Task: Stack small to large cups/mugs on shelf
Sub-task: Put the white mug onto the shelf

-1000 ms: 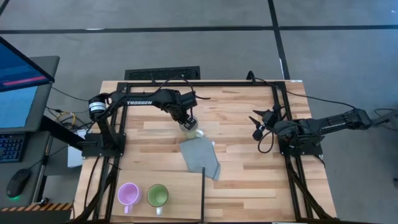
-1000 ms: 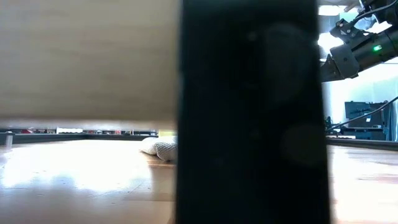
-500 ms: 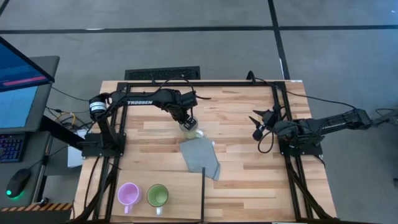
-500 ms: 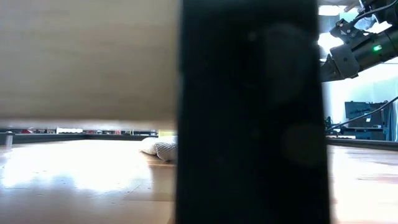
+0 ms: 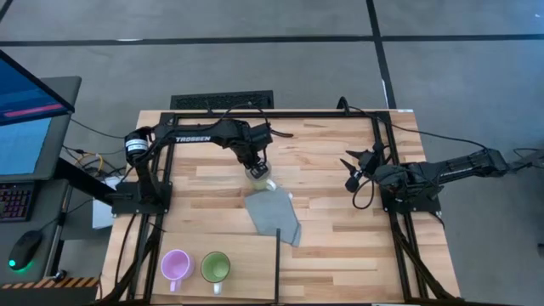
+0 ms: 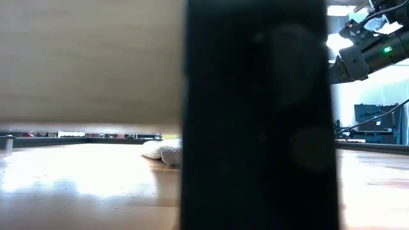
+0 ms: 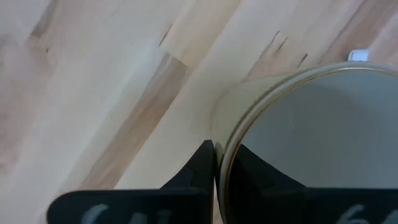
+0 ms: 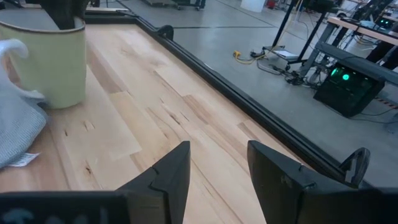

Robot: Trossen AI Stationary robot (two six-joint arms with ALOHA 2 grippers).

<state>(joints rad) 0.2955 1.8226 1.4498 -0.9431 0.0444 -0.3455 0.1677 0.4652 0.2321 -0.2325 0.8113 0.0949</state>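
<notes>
A cream-white mug [image 5: 260,175] stands upright at the table's middle, just beyond a grey folded cloth [image 5: 274,217]. It also shows in the right wrist view [image 8: 50,59]. My left gripper [image 5: 254,164] is shut on the mug's rim. A light purple mug [image 5: 176,265] and a green mug [image 5: 215,268] stand side by side, mouths up, on the pale shelf board [image 5: 242,255] at the near left. My right gripper [image 5: 352,172] is open and empty at the table's right side, far from the mugs. My left gripper pinches the cream mug's rim [image 7: 222,157], with one finger [image 7: 203,167] outside the wall and the other [image 7: 252,169] inside the mug. The fingers come from above, pointing down. The mug is upright, and its base looks to be on the tabletop [image 8: 53,102].
The grey cloth [image 8: 15,130] lies against the cream mug's near side. Black frame rails [image 5: 272,114] edge the table. A black post [image 6: 255,115] and the shelf board's underside [image 6: 89,57] block most of the low view. Bare plank top lies between the two grippers.
My left gripper has barely moved with the cream mug, which stays upright. My right arm has kept still.
</notes>
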